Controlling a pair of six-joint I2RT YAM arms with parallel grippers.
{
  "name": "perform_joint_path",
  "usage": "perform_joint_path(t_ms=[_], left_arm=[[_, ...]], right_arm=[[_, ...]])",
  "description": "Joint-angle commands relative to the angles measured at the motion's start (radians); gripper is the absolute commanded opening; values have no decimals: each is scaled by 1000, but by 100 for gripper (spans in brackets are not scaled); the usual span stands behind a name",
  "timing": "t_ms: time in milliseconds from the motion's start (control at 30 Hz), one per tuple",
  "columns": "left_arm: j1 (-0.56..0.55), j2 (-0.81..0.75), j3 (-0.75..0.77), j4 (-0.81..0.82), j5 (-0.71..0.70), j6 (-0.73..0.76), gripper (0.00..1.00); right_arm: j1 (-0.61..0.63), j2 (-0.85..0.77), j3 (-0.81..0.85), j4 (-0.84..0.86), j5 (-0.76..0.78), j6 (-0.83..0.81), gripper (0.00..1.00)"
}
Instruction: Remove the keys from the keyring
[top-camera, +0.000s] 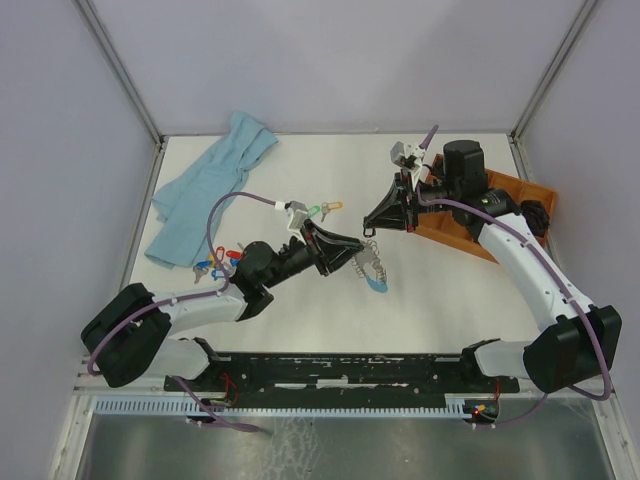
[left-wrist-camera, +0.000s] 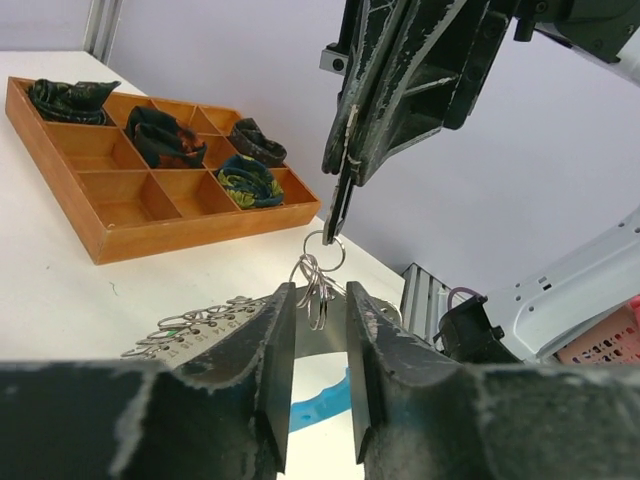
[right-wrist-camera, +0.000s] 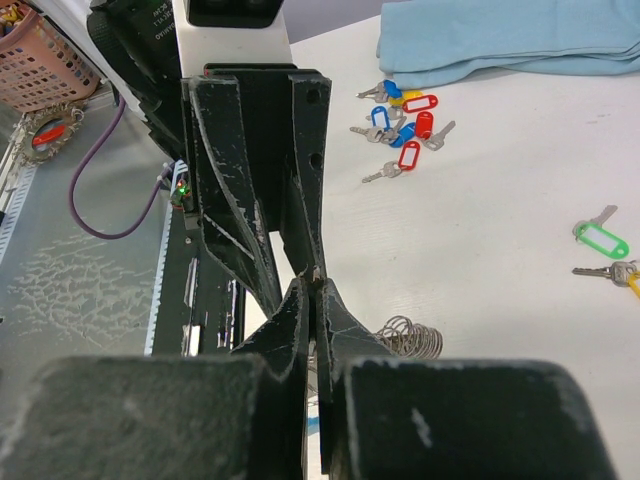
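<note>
Far left on the worktop, a light blue cloth is lying crumpled, and just below it a little scatter of loose keys with red and blue tags is sitting flat, well apart from the action.

Moving in, the left gripper is reaching toward the middle. From its wrist view its jaws are standing only a little apart, with silver metal from the bunch filling the gap, and they are still closing on the keyring. Just behind that arm, a green-tagged key and an orange-tagged key are lying side by side on the worktop, off the ring.

At centre, the keyring is hanging between the two grippers. Its row of silver loops is trailing down to the worktop, and its light blue stretch is curling on the near side.

Next, the right gripper is reaching in from the right, jaws pinched tight on a small silver ring at the top of the bunch, directly over the left jaws.

Far right, a wooden tray is sitting on the worktop, several of its compartments holding dark rolled bundles.
</note>
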Motion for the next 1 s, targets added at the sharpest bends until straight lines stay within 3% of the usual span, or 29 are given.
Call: perform_joint_path(t_ms=[0,167,400,967], left_arm=[[-6,7,52,-11,11,5,29],[-9,8,60,-25,33,7,15],[-16,7,81,-75,49,49,3],[-174,-124,81,-306,-167,653,3]], right_arm=[[-4,-40,30,36,-31,-7,1],[-5,-42,29,38,-31,-7,1],[-5,-42,28,37,-29,-9,1],[-3,-42,24,18,3,-41,1]])
